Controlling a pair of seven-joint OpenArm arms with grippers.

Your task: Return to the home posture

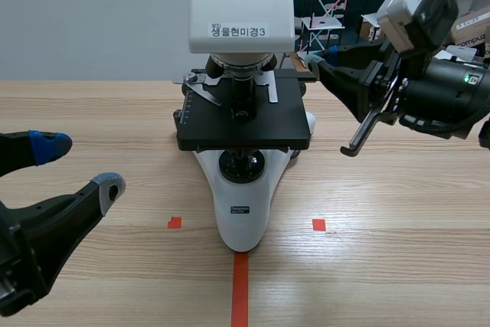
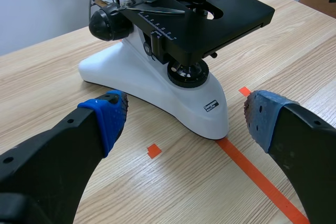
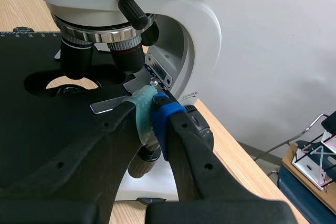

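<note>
A white and black microscope (image 1: 243, 212) stands at the table's middle, its black stage (image 1: 245, 124) facing me. My left gripper (image 1: 80, 166) rests low at the near left, open, with nothing between its blue and grey pads. In the left wrist view the left gripper (image 2: 184, 114) frames the microscope's white base (image 2: 152, 85) ahead of it. My right gripper (image 1: 310, 59) is raised at the right, shut, its tip by the stage's back right corner. In the right wrist view the right gripper (image 3: 151, 111) has its pads pressed together beside the microscope's white arm (image 3: 194, 35), above a focus knob (image 3: 142, 163).
An orange-red tape line (image 1: 240, 289) runs from the microscope's foot toward the near edge, with two small squares beside it. Behind the table stand a wire rack (image 1: 325, 5) and a cardboard box (image 1: 471, 32). Bare wood lies to both sides of the microscope.
</note>
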